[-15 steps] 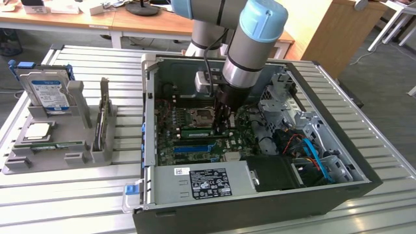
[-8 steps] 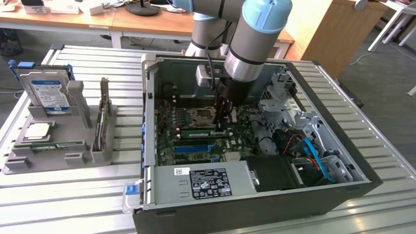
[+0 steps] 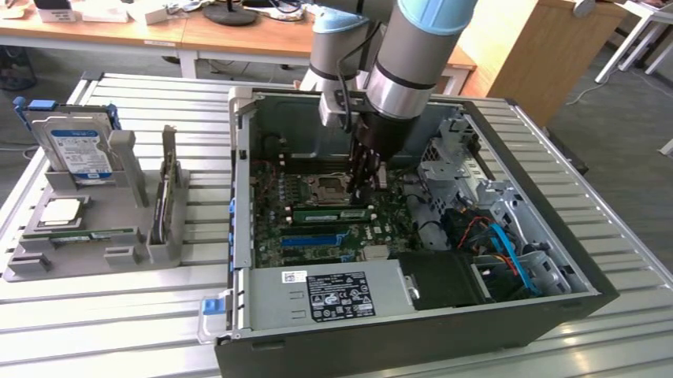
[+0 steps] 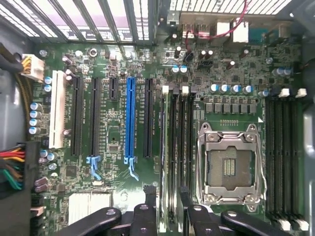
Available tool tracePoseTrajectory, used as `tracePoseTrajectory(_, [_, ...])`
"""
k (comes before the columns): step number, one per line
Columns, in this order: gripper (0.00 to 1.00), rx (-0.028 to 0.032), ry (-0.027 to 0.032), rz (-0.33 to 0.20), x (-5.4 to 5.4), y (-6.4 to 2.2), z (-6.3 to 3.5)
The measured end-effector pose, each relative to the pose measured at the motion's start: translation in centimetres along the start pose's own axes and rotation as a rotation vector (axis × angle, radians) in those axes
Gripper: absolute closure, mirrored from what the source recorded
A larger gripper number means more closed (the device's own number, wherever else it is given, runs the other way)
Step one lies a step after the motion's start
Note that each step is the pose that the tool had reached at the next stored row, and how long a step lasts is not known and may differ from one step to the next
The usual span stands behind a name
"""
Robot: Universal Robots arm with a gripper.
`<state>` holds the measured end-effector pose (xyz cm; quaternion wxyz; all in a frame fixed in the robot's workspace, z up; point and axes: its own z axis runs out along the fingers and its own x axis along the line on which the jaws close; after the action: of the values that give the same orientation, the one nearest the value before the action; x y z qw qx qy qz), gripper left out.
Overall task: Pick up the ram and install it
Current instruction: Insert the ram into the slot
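Inside the open computer case [image 3: 421, 342], my claw [image 3: 363, 189] hangs just above the motherboard [image 4: 113, 147], its fingers [image 4: 149, 199] spread apart and gripping nothing. The ram [image 3: 331, 213] stands on edge in a slot beside the processor socket [image 4: 229, 167], running between my fingertips.

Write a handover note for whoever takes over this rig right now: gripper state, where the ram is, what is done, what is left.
Gripper: low inside the computer case, over the memory slots beside the processor socket; open or shut cannot be told.
Ram: green, lying along those slots, directly under the gripper.
Done: ram is at the slots.
Left: check it is fully seated; that cannot be told here.
A second stick, also green, rests in the tray at the exterior view's left.
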<state>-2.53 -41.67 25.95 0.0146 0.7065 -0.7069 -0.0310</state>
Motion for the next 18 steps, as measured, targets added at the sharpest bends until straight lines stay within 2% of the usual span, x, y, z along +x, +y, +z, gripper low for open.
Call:
tracePoseTrajectory(12, [0.69,0.0,0.0,0.0,-0.1,0.18,-2.75])
tracePoseTrajectory(18, [0.69,0.0,0.0,0.0,-0.1,0.24,-3.69])
